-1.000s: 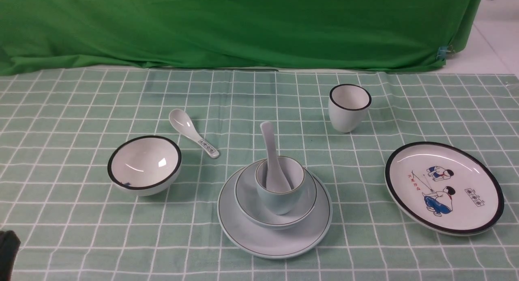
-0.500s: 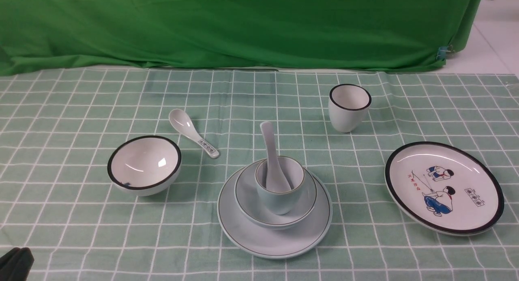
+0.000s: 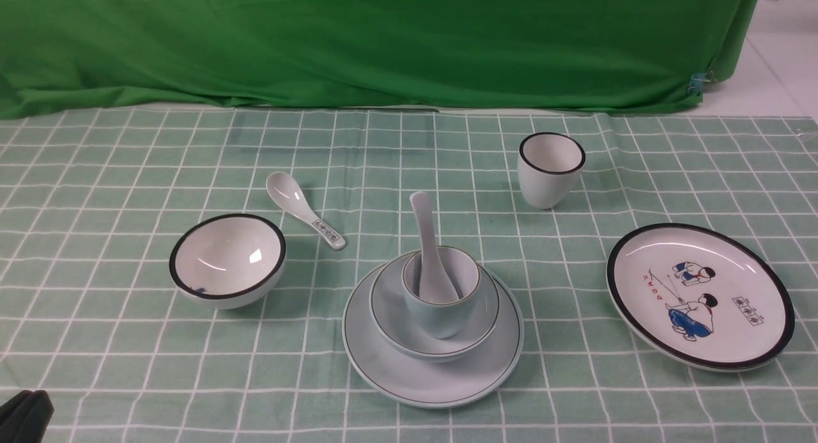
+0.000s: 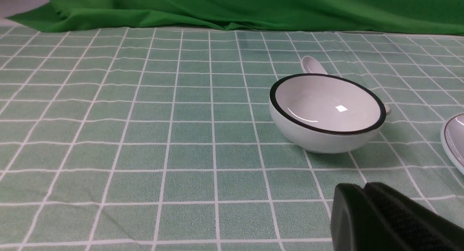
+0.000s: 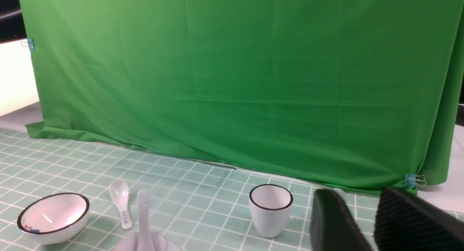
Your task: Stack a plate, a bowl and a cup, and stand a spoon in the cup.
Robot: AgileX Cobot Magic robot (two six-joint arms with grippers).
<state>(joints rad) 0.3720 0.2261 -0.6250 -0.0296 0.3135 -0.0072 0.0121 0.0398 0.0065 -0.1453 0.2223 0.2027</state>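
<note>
- Plate (image 3: 391, 374) sits near the front middle of the table (image 3: 128, 341), with the bowl (image 3: 390, 331) stacked on it, the cup (image 3: 441, 315) in the bowl, and the spoon (image 3: 425, 238) standing in the cup, handle leaning up and away from the robot.
- Checked cloth lies bare around the stack on every side; a black-rimmed bowl (image 3: 227, 261) on the left and a cartoon plate (image 3: 700, 296) on the right stand well apart from it.
- A white black-rimmed cup (image 3: 551, 169) stands farther back on the right, and a second spoon (image 3: 305, 218) lies behind the black-rimmed bowl, bowl end pointing away.
- A green backdrop (image 3: 383, 40) closes off the far edge of the table; the cloth reaches almost to it.
- Left gripper (image 4: 364, 193) hovers low at the near left corner, its jaws pressed together and empty.
- Right gripper (image 5: 359, 222) shows only in its wrist view, jaws parted with a clear gap and nothing between them.
- Small dark characters are printed on the second spoon's handle, and red and dark characters on the cartoon plate beside two figures; none can be read.
</note>
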